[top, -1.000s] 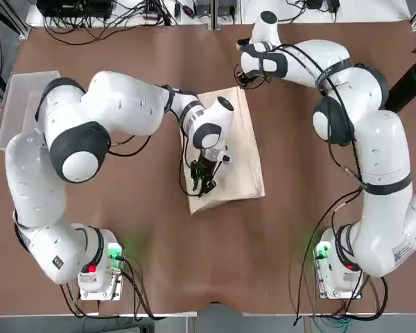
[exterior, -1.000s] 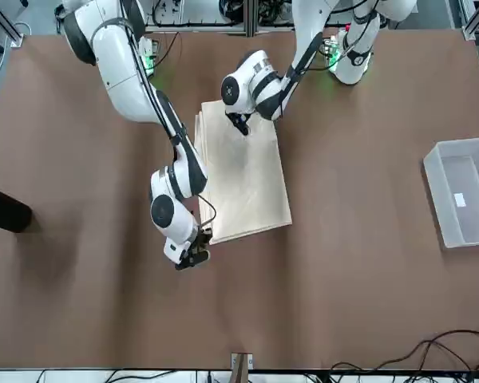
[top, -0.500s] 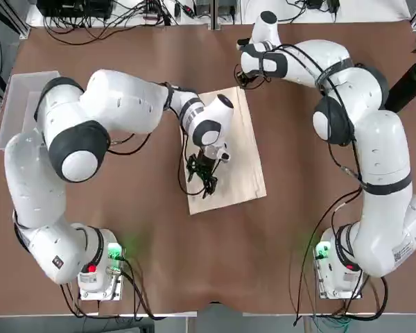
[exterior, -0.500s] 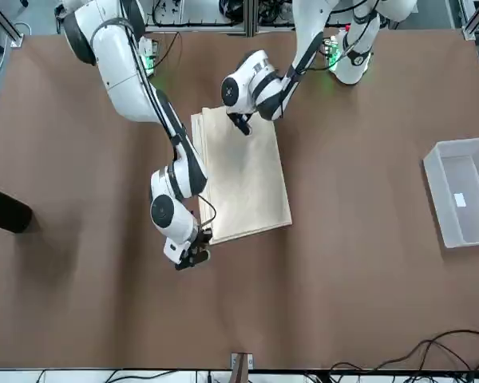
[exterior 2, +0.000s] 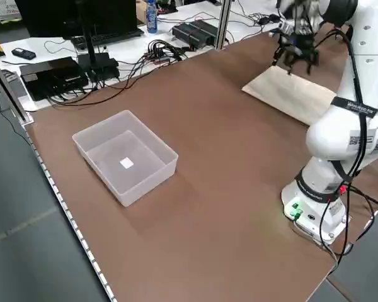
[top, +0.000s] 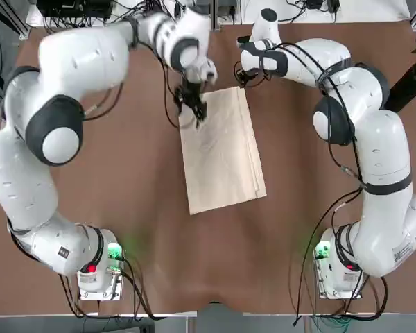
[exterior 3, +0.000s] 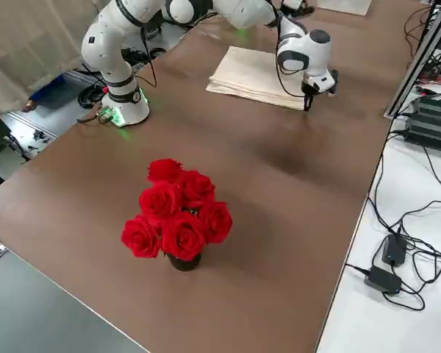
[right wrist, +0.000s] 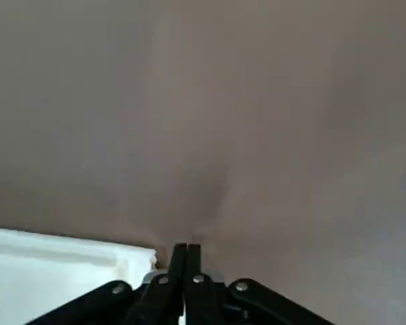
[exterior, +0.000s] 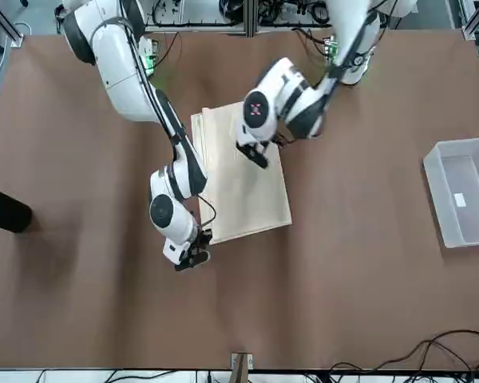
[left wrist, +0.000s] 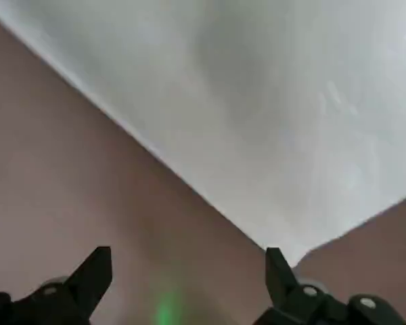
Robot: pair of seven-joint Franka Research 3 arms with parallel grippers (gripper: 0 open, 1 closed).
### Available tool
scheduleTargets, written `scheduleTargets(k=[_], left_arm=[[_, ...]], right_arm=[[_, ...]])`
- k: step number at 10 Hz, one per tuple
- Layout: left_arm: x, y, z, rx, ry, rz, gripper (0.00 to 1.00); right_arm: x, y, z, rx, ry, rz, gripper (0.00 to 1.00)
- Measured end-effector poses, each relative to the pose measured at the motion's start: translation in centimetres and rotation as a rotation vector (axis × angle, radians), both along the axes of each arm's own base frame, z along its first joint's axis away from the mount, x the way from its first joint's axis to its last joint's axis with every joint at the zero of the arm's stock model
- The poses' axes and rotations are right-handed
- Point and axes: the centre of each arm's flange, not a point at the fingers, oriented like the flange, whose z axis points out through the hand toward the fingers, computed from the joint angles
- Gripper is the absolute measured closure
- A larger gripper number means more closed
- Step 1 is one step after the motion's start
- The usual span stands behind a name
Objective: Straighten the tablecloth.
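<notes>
Hovering wide-open left gripper (top: 193, 111) over limp, light tablecloth (top: 222, 149), looking best pinched at a corner, right gripper (right wrist: 185, 252) pressing shut beside far corner

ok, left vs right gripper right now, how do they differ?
The left gripper is open, hovering over the tablecloth's far left corner. The right gripper is shut, low at the cloth's far right corner, its tips just off the fabric on the brown table covering. Neither holds the cloth. Both are at its far edge.
</notes>
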Motion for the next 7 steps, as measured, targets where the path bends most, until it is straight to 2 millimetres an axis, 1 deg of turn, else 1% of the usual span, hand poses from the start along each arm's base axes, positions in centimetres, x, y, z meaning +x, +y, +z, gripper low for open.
scheduleTargets(k=[1, 2, 3, 4, 5, 6, 7], left_arm=[[2.0, 1.8, 2.3, 0.022, -0.078, 0.010, 0.00], [3.6, 3.8, 4.7, 0.028, -0.137, 0.036, 0.00], [5.2, 6.2, 7.3, 0.017, -0.180, 0.086, 0.00], [7.0, 9.1, 9.9, 0.002, -0.221, 0.145, 0.00], [8.7, 12.0, 12.3, -0.020, -0.254, 0.209, 0.00], [10.2, 14.8, 14.4, -0.051, -0.275, 0.278, 0.00], [11.4, 17.9, 16.4, -0.081, -0.292, 0.347, 0.00]], right_arm=[[0.2, -0.2, 0.9, -0.007, 0.026, 0.001, 0.79], [1.0, -1.4, 2.5, -0.011, 0.050, -0.009, 0.63], [1.9, -2.9, 4.4, -0.006, 0.059, -0.025, 0.49], [2.6, -4.1, 6.5, 0.002, 0.053, -0.036, 0.41], [2.9, -4.8, 8.1, 0.007, 0.049, -0.042, 0.36], [3.0, -5.4, 9.5, 0.009, 0.054, -0.047, 0.24], [3.0, -6.2, 10.6, 0.009, 0.068, -0.053, 0.09]])
